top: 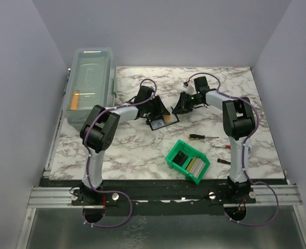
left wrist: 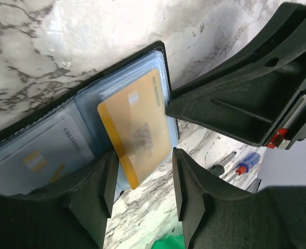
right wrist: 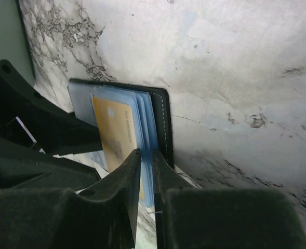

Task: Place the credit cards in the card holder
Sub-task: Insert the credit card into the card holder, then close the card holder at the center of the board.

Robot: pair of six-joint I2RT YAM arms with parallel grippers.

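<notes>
The black card holder [top: 159,123] lies open on the marble table, its blue-grey sleeves up. A yellow card [left wrist: 137,132] sits partly in a sleeve, with its lower corner sticking out past the holder's edge. My left gripper [left wrist: 142,181] is open just over that corner, with the card not pinched. My right gripper [right wrist: 146,163] is shut on the holder's blue sleeve pages [right wrist: 146,116] at their edge, next to the black cover [right wrist: 164,119]. The yellow card [right wrist: 114,129] also shows there. More cards [top: 195,165] stand in the green bin [top: 174,150].
Screwdrivers [top: 202,136] lie right of the green bin, and one [left wrist: 244,162] shows in the left wrist view. A clear lidded box [top: 90,83] stands at the far left. Both grippers [top: 159,110] [top: 180,108] crowd the holder mid-table.
</notes>
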